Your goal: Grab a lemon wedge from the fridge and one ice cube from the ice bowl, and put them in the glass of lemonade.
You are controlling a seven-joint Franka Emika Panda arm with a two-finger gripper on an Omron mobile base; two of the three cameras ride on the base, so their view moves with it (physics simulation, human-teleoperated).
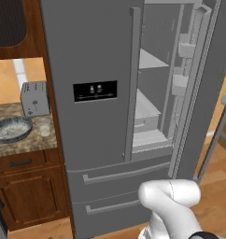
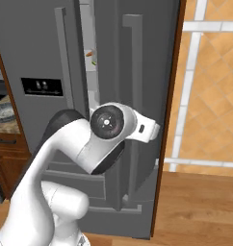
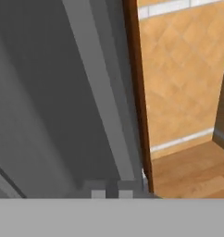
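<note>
No readable brand or writing anywhere, even on the black dispenser panel point(image 1: 95, 90). One tall grey steel French-door fridge point(image 1: 91, 56), right door swung open, left one shut. One granite counter point(image 1: 26, 142) carrying one boxy silver toaster point(image 1: 34, 98), one wide shallow grey-blue ice bowl point(image 1: 11, 129), and just beside that, one small translucent glass of lemonade point(image 1: 43, 126). The gripper point(image 3: 112, 190) is pinched shut, right up against the open door's long handle point(image 3: 97, 88).

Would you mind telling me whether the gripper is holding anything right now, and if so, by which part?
The gripper is shut on the fridge, holding the long vertical handle of its open right door, near the handle's middle.
</note>
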